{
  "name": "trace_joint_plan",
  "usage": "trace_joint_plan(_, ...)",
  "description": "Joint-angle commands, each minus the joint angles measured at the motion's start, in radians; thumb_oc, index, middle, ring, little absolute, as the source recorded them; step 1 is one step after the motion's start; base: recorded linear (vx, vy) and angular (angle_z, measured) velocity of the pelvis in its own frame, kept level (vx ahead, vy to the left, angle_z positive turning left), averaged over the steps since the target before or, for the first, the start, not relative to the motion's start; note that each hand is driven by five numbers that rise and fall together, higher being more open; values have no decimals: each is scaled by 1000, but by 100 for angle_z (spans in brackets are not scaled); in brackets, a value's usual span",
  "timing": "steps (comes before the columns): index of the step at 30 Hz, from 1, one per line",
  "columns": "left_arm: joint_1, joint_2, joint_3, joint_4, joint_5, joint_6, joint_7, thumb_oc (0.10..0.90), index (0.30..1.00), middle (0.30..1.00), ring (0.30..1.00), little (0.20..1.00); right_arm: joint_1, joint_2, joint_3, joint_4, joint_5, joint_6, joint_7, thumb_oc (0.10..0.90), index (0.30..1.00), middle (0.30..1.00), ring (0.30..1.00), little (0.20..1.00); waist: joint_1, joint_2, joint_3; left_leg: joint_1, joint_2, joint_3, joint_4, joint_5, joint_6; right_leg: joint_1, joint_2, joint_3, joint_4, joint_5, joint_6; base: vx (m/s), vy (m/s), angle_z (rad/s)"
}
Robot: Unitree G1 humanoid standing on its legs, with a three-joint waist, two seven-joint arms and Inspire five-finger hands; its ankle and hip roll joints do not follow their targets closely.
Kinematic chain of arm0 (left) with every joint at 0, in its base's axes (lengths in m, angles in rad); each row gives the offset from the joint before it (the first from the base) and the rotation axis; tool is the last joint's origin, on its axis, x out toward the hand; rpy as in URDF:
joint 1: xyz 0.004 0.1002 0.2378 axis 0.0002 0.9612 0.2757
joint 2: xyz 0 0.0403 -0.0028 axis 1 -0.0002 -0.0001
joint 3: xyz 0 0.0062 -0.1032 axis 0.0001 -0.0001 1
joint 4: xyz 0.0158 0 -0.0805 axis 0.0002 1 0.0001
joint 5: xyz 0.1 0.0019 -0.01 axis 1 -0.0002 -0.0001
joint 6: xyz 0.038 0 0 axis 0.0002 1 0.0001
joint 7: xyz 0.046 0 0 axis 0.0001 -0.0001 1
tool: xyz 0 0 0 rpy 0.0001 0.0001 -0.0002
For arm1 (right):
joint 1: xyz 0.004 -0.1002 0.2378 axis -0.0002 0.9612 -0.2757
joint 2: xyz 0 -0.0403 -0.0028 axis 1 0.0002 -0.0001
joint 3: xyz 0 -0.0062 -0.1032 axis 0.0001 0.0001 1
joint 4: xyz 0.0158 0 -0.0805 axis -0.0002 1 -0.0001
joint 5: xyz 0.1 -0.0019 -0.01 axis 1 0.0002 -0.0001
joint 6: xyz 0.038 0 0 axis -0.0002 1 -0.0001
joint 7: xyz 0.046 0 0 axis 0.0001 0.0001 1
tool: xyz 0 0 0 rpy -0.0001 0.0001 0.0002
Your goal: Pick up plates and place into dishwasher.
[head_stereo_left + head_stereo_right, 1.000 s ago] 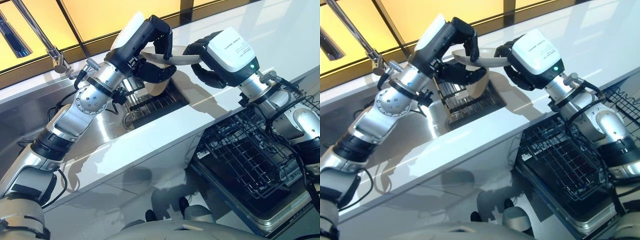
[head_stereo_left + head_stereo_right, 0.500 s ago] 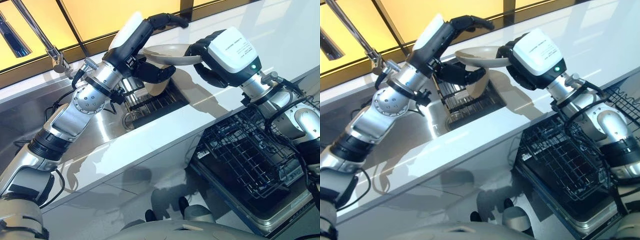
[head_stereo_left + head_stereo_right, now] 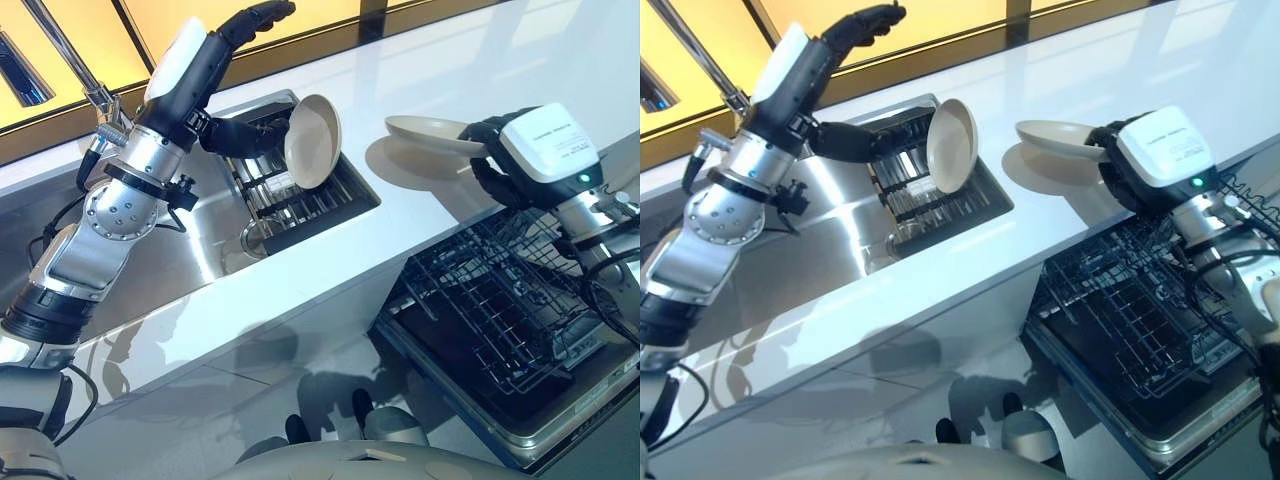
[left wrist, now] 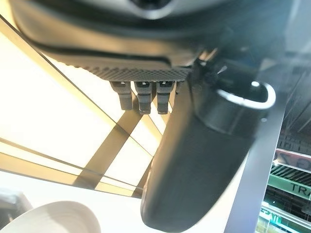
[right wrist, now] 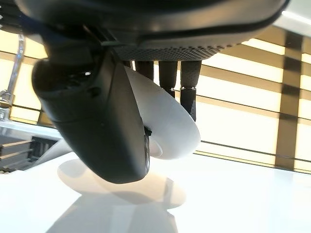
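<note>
Right hand [image 3: 500,160] pinching plate [image 3: 432,128] above counter [image 3: 420,220], near dishwasher rack [image 3: 500,300].
Edge-only grip: plate may slip or strike counter edge on descent. Left hand [image 3: 215,60] released, fingers straight, above sink [image 3: 200,250].

This is a kitchen. A long white countertop [image 3: 420,190] runs under the right hand [image 3: 500,165], with a stainless steel sink [image 3: 190,250] let into it below the left hand [image 3: 215,60]. A dish rack [image 3: 290,195] sits in the sink beside that hand, holding an upright cream plate [image 3: 312,140], and a chrome tap [image 3: 75,65] rises just behind the left hand. Below the right hand a dishwasher [image 3: 530,435] stands open, its black wire rack [image 3: 480,310] pulled out.
</note>
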Motion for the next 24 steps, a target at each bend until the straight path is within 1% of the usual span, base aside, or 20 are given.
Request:
trace_joint_plan(1,-23,53,85,55,7,-43,43,800,900,900,900,900,-25,-117,-189,-44,46,39,-148,100,300,300,300,200,-18,-6,-113,-12,-18,-49,30,-90,6,-45,31,-51,99,-73,99,0,0,0)
trace_joint_plan(5,-2,57,100,75,12,-39,38,800,900,900,900,900,80,-113,-294,-55,45,42,-194,100,300,300,300,200,-39,-9,-112,-14,-17,-34,29,-90,7,-52,32,-44,101,-70,102,0,0,0)
trace_joint_plan(6,5,58,102,78,18,-33,39,800,900,900,900,900,128,-109,-340,-69,41,42,-208,100,300,300,300,200,-48,-9,-112,-14,-17,-28,29,-90,8,-55,33,-40,101,-68,103,0,0,0)
trace_joint_plan(7,5,58,102,78,20,-32,40,800,900,900,900,900,141,-108,-353,-74,40,43,-212,100,300,300,300,200,-49,-9,-112,-14,-17,-27,29,-90,8,-55,33,-39,101,-67,104,27,6,-5)
trace_joint_plan(8,15,57,109,87,27,-28,39,800,900,900,900,900,199,-96,-413,-90,39,39,-234,100,300,300,300,200,-64,-9,-112,-13,-17,-18,29,-91,9,-59,34,-33,102,-64,106,21,7,-4)
trace_joint_plan(9,17,57,110,88,26,-26,37,800,900,900,900,900,216,-92,-430,-93,36,39,-239,100,300,300,300,200,-67,-9,-112,-13,-17,-15,29,-92,8,-61,34,-31,102,-64,107,26,11,-12)
trace_joint_plan(10,25,55,116,92,33,-24,32,800,900,900,900,900,260,-74,-475,-103,30,30,-251,100,300,300,300,200,-75,-9,-112,-13,-16,-6,29,-93,9,-63,35,-26,101,-62,109,16,9,-14)
trace_joint_plan(13,28,55,116,106,42,-19,33,800,900,900,900,900,326,-56,-537,-114,12,31,-257,100,300,300,300,200,-94,-8,-112,-12,-15,10,28,-94,10,-69,35,-19,100,-57,113,16,12,-15)
trace_joint_plan(14,21,55,110,117,36,-18,32,800,900,900,900,900,352,-53,-563,-112,24,32,-253,100,300,300,300,200,-102,-8,-113,-12,-14,20,30,-95,10,-72,36,-16,101,-55,115,12,8,-9)
trace_joint_plan(17,3,53,93,138,33,-19,33,800,900,900,900,900,388,-37,-593,-95,49,23,-250,100,300,300,300,200,-119,-7,-111,-10,-12,34,34,-103,12,-75,35,-12,104,-58,119,14,10,-21)
trace_joint_plan(18,3,53,93,138,33,-19,33,800,900,900,900,900,388,-37,-593,-95,49,23,-250,100,300,300,300,200,-119,-7,-111,-10,-12,34,34,-103,12,-75,35,-12,104,-58,119,16,13,-16)
trace_joint_plan(20,-6,53,86,137,31,-14,34,800,900,900,900,900,424,-16,-616,-92,71,16,-218,100,300,300,300,200,-133,-7,-108,-11,-13,44,38,-106,15,-81,36,-7,107,-55,121,-3,4,-10)
trace_joint_plan(24,-11,47,84,136,28,-18,35,800,900,900,900,900,457,20,-614,-65,123,-5,-155,100,300,300,300,200,-146,-8,-107,-15,-12,57,45,-108,17,-90,36,-1,110,-51,122,-6,-4,-11)
